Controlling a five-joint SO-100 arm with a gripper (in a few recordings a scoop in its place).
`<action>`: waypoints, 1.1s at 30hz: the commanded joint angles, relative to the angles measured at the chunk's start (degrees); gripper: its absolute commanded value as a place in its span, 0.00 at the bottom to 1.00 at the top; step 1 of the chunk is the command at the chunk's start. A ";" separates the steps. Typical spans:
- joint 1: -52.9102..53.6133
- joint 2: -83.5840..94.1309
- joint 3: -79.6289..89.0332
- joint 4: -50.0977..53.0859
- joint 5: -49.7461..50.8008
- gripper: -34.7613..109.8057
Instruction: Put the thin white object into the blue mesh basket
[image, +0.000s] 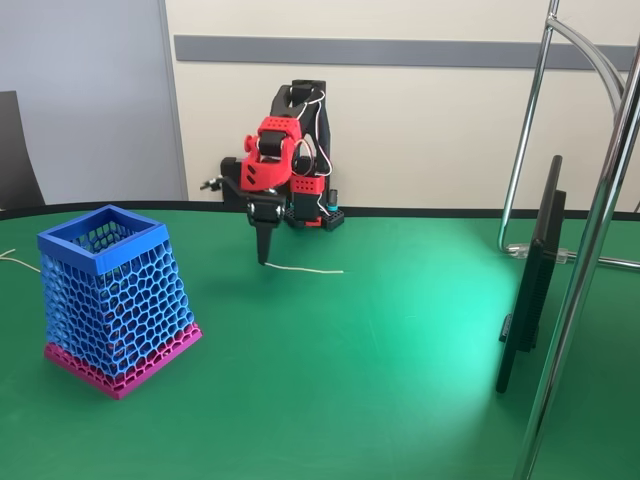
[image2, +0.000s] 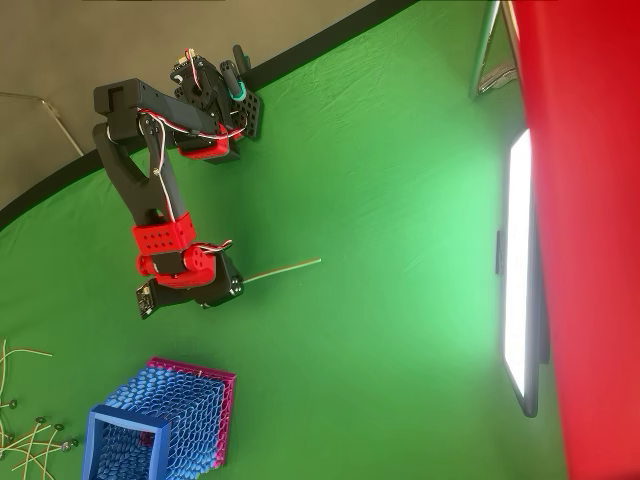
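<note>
I saw the thin white object (image: 308, 269) as a pale, almost straight strand with one end at the gripper, very slender against the cloth. In the overhead view it (image2: 285, 268) ran from beside the arm out toward open cloth. The gripper (image: 263, 255) pointed straight down with its dark fingertips at the strand's left end in the fixed view; the tips looked drawn close together, but I could not tell whether they pinched the strand or merely touched down beside it.

The blue mesh basket (image: 112, 300) stood upright well to the left, apart from the strand, its open rim up and its pink base on the cloth. Bare green lay between basket and arm. To the right stood a dark monitor (image: 530, 290) and chrome stand poles (image: 590, 250), well apart from the strand.
</note>
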 joint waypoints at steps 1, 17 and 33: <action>1.58 3.69 -4.92 -2.64 -2.11 0.27; 7.47 5.01 -20.57 -25.40 -17.40 0.26; 14.94 -0.97 -16.17 -78.05 -51.42 0.26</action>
